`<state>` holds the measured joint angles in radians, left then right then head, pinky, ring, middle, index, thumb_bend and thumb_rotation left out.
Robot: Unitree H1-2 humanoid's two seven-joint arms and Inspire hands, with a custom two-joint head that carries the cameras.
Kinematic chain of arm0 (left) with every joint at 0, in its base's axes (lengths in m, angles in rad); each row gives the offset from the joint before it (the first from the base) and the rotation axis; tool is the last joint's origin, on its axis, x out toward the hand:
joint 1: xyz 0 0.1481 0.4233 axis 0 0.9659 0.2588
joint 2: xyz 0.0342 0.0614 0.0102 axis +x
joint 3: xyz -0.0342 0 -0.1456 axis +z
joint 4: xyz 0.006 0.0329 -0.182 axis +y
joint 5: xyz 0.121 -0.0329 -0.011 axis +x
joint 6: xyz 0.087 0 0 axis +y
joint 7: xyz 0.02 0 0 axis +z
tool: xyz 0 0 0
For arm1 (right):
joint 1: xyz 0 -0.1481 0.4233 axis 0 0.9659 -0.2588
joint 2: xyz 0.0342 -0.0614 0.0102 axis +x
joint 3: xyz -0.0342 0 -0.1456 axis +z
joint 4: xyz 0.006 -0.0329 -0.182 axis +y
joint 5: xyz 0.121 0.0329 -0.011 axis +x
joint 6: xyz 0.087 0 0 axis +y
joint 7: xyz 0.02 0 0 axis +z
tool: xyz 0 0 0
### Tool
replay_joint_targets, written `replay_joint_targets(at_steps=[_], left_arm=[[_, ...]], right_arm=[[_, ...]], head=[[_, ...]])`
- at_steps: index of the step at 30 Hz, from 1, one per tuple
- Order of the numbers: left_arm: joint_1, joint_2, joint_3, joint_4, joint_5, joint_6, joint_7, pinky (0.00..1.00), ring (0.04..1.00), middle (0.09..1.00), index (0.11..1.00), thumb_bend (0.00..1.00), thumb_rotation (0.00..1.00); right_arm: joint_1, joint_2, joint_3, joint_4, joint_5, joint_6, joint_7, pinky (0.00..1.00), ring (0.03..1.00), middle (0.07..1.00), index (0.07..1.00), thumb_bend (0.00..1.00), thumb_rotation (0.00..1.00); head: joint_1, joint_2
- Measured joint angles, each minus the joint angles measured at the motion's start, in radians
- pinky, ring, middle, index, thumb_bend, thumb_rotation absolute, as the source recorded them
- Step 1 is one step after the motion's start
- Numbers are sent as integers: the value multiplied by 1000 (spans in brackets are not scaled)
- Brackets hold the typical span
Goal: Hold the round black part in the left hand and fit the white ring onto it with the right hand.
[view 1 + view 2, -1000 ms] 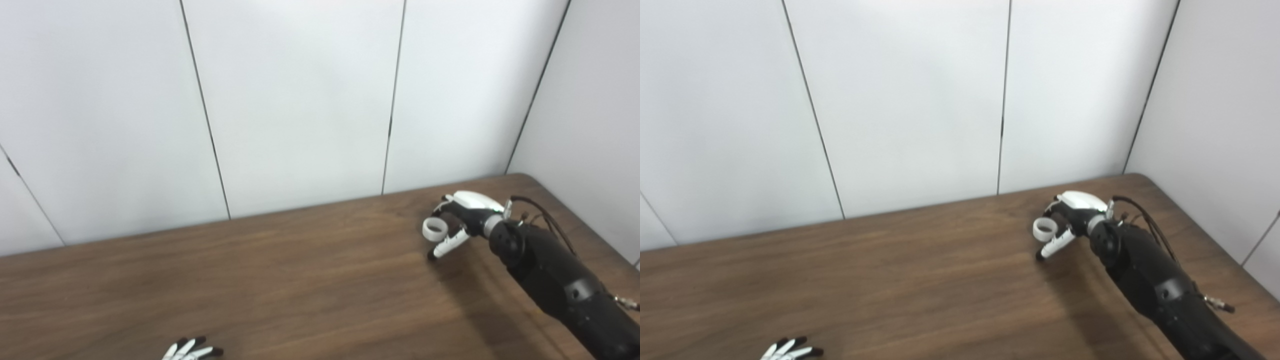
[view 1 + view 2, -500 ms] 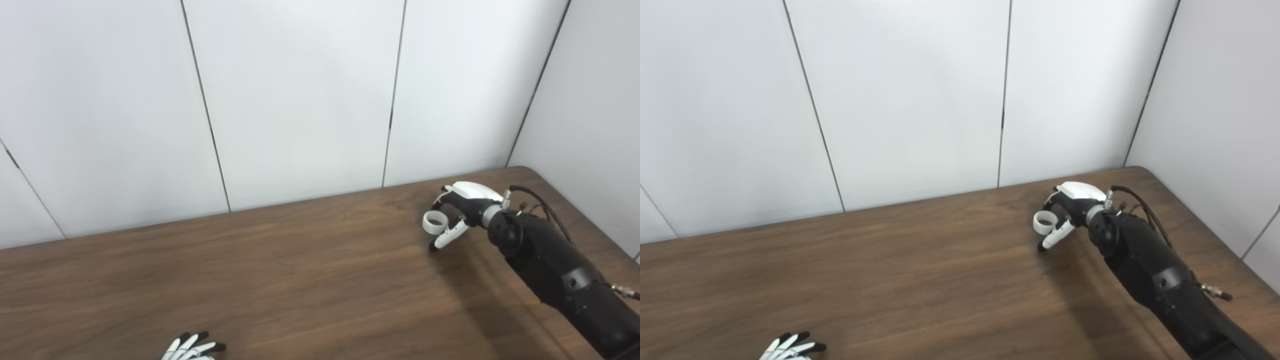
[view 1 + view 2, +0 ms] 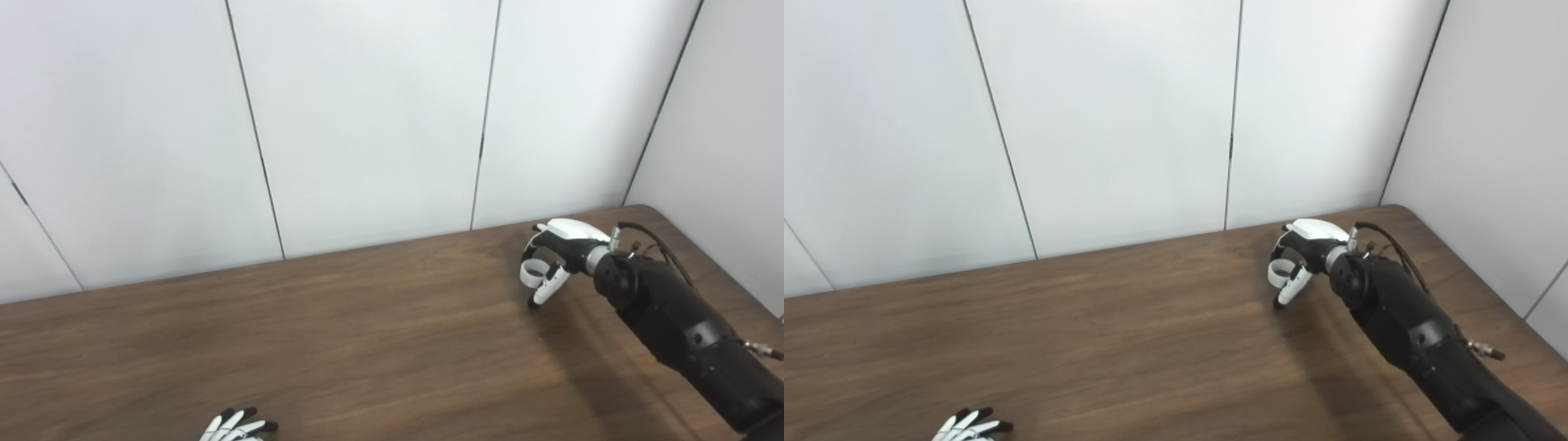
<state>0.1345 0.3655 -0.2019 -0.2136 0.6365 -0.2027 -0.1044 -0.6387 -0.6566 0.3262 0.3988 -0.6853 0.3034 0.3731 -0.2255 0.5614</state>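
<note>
While the right hand [image 3: 554, 257] pinched the white ring [image 3: 531, 272] at three o'clock, the left hand [image 3: 236, 427], fingertips spread, peeked in at seven o'clock.

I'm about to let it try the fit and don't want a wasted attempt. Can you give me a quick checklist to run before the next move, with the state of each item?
1. White ring gripped by right hand: ok, fingers closed around it, still resting on the table.
2. Round black part in view: not ok, it shows in neither eye view.
3. Left hand holding the part: cannot tell, only fingertips show at the bottom edge, spread apart.
4. Hands close enough to mate: not ok, they are far apart across the table.
5. Path between hands: ok, nothing visible on the wood between them.
</note>
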Motion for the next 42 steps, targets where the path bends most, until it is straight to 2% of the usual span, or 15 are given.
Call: replay_joint_targets(at_steps=[10,13,16,20,23,31,36,42], left_arm=[[0,0,1,0,0,-1,0,1000,947,825,480,518,41],[1,0,2,0,0,-1,0,1000,950,826,480,518,41],[2,0,3,0,0,-2,0,1000,952,826,480,518,41],[5,0,6,0,-1,-3,1,1000,948,827,480,518,41],[7,0,8,0,-2,-6,2,1000,948,828,480,518,41],[10,0,11,0,-2,-8,3,1000,950,828,480,518,41],[10,0,11,0,-2,-8,3,1000,950,828,480,518,42],[10,0,12,0,-2,-8,3,1000,948,828,480,518,42]], right_arm=[[-10,1,3,22,1,-20,-9,961,1000,985,651,630,160],[-10,0,4,22,0,-18,-7,965,1000,996,695,678,218],[-10,-10,10,30,-4,-10,9,994,1000,1000,777,766,294],[-18,-13,14,32,-1,-1,30,1000,1000,1000,858,876,330],[-25,-12,16,39,-1,7,40,1000,1000,1000,883,915,345],[-42,-12,22,63,-1,11,50,1000,1000,1000,883,917,316],[-41,-12,21,60,-1,11,50,1000,1000,1000,869,883,304],[-35,-13,21,51,-1,15,50,1000,1000,1000,859,872,216]], head=[[2,-2],[2,0],[5,0],[5,0],[3,3],[-2,2],[-3,3],[-6,6]])
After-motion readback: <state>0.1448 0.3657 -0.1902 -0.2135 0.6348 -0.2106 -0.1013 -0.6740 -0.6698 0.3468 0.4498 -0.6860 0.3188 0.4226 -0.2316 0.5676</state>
